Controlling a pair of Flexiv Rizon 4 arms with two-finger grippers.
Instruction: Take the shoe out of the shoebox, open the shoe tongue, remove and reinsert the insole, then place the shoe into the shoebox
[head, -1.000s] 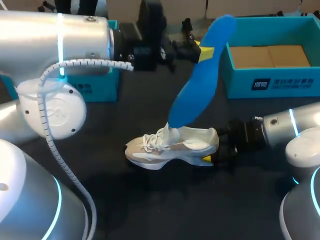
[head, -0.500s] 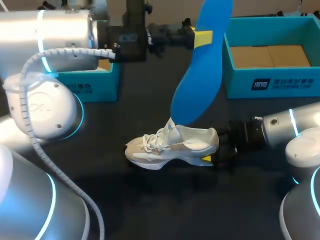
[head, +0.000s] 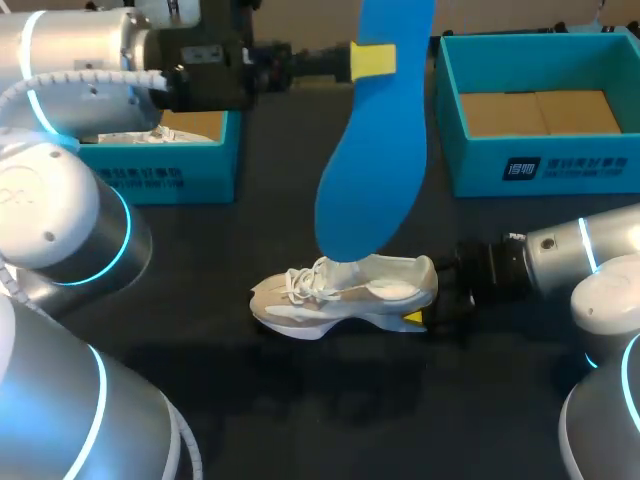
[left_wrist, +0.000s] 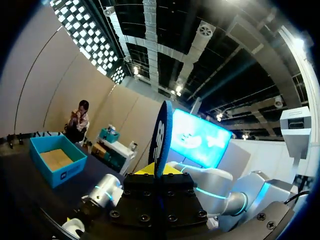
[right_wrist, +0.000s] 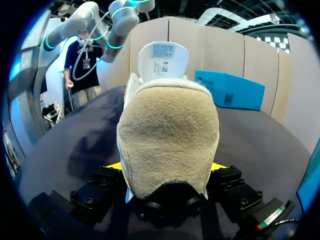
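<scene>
Removal step looks done: your left gripper (head: 372, 60) pinches the insole (head: 372, 150) above the shoe (head: 340, 295), mid-table. Right gripper (head: 425, 305) clamps the heel. Next, steer the toe end into the opening.

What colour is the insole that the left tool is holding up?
The insole is bright blue, seen best in the head view.

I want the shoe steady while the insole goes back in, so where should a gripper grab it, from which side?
Grip the shoe at its heel, level from behind. It stands upright on its sole, the heel is narrow, and that leaves the top opening free.
</scene>
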